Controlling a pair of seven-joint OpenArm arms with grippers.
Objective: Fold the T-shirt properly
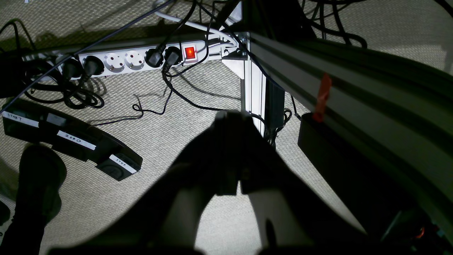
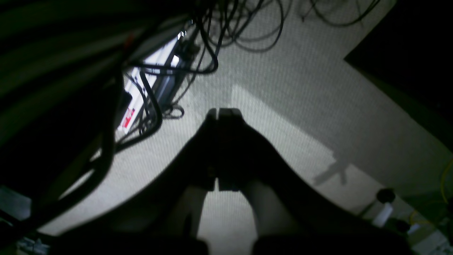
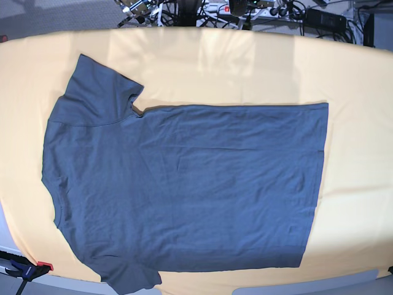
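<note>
Yellow-orange cloth bears the flat T-shirt.

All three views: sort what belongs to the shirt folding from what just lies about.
For the job:
- T-shirt, spread flat
- left hand, shut
- right hand, shut

Lying about:
- yellow-orange table cloth
- power strip
- labelled pedals
- floor cables

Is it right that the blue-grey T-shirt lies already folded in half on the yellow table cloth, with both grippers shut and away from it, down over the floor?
Not quite. In the base view the T-shirt is spread out flat and unfolded on the yellow table cloth, both sleeves showing. The rest holds: the wrist views show the left gripper and right gripper shut over the carpeted floor.
</note>
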